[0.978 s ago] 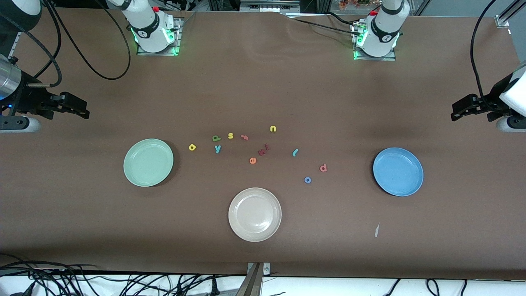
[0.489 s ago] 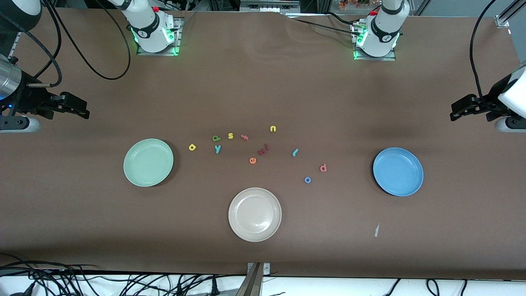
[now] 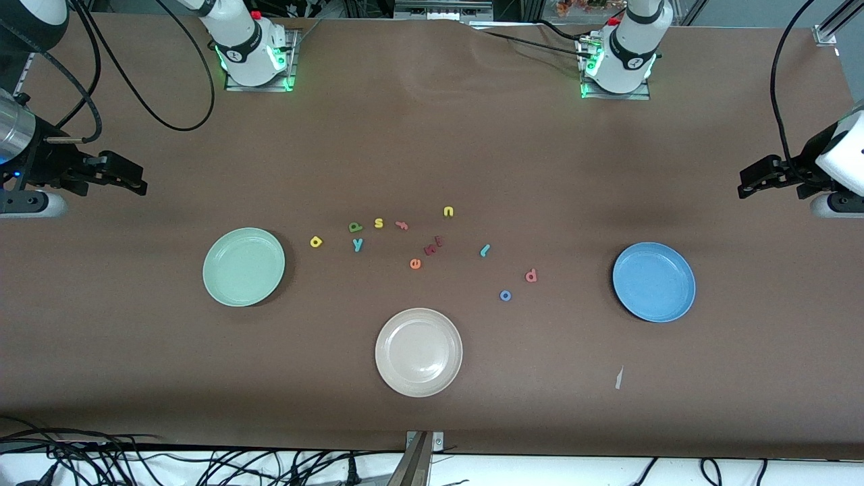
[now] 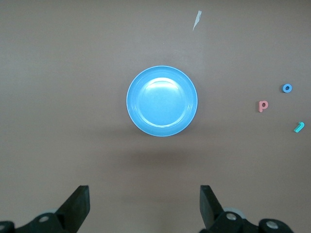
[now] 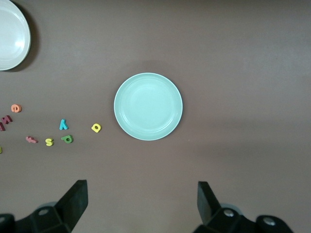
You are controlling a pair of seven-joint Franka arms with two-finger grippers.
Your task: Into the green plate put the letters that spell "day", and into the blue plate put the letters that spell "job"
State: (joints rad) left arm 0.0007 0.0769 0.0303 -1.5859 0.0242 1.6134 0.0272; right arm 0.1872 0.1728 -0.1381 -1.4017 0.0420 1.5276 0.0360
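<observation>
Both my grippers, left gripper [image 3: 754,181] and right gripper [image 3: 128,177], hang wide and empty at frame edges; the foam letters [image 3: 357,244] mid-frame look light, soft, best pinched across flat sides, plates bare

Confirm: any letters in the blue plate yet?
No, the blue plate is bare in the left wrist view; the pink b lies on the table beside it.

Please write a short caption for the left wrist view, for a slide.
Open left gripper above the bare table, with the empty blue plate ahead and the salmon b, blue o and teal j beside it.
</observation>
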